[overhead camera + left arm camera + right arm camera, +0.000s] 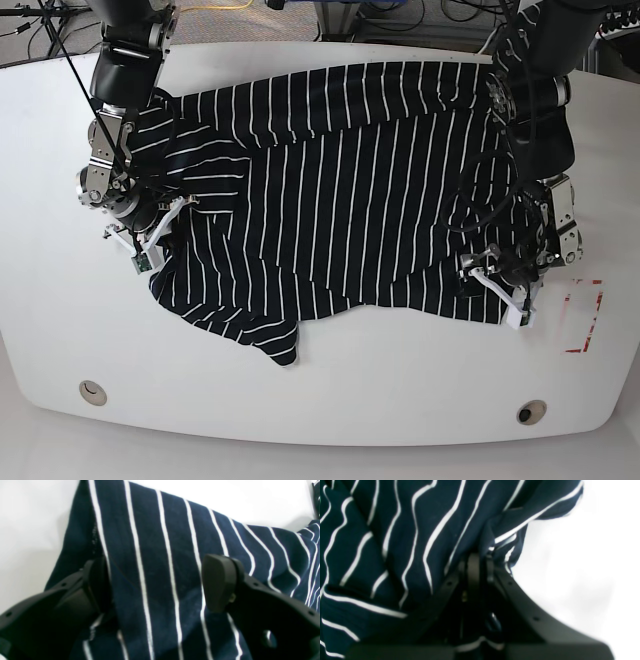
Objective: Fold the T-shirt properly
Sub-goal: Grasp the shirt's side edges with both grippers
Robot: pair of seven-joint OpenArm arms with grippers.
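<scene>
The T-shirt (pixel 340 200), dark with thin white stripes, lies spread and rumpled across the white table (pixel 400 400). In the base view my left gripper (pixel 497 292) sits at the shirt's lower right corner. The left wrist view shows this gripper (pixel 157 585) open, its fingers (pixel 217 582) wide apart and straddling a strip of striped cloth (pixel 155 555). My right gripper (pixel 160 235) is at the shirt's left edge. In the right wrist view it (pixel 480 560) is shut on a bunched fold of the T-shirt (pixel 407 542).
A red tape mark (pixel 587 318) lies on the table just right of the left gripper. Two round holes (pixel 92 392) (pixel 531 411) sit near the table's front edge. Cables and gear run behind the back edge.
</scene>
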